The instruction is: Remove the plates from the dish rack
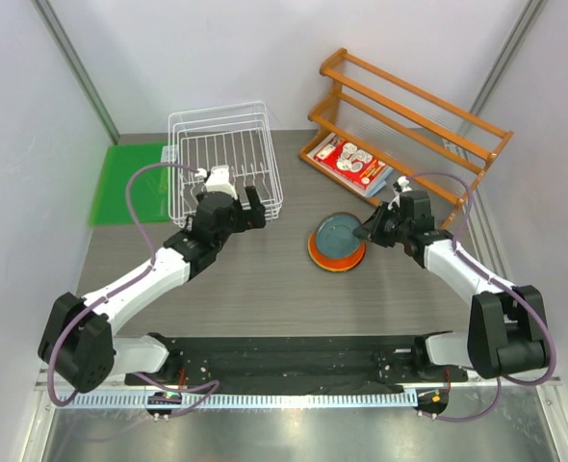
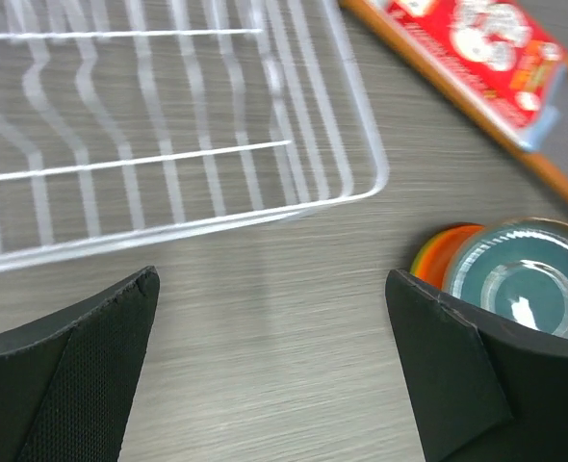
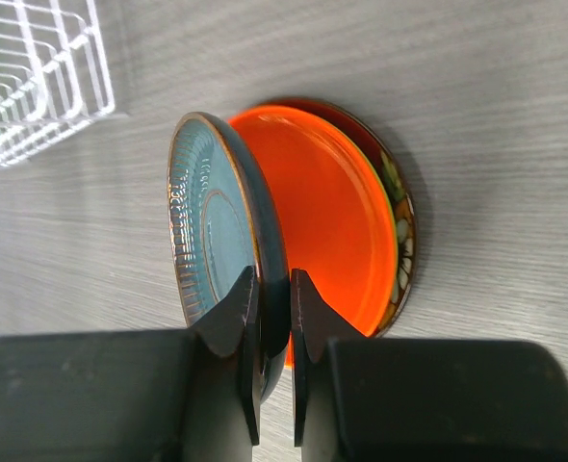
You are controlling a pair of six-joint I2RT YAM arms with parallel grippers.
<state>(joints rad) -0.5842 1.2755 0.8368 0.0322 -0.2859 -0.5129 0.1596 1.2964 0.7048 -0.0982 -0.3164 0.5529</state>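
The white wire dish rack (image 1: 224,159) stands at the back left and holds no plates; its corner shows in the left wrist view (image 2: 265,144). My right gripper (image 1: 369,229) is shut on the rim of the blue-grey plate (image 3: 212,226), holding it just above a stack on the table. The stack shows the orange plate (image 3: 327,207) on top, a thin lime green edge, and the dark red patterned plate (image 3: 400,226) at the bottom. In the top view the blue-grey plate (image 1: 339,235) covers the stack. My left gripper (image 1: 255,209) is open and empty beside the rack's front right corner.
A wooden slatted shelf rack (image 1: 414,115) stands at the back right with a red-and-white packet (image 1: 354,162) lying against it. A green board (image 1: 130,178) lies left of the dish rack. The stack also shows in the left wrist view (image 2: 515,274).
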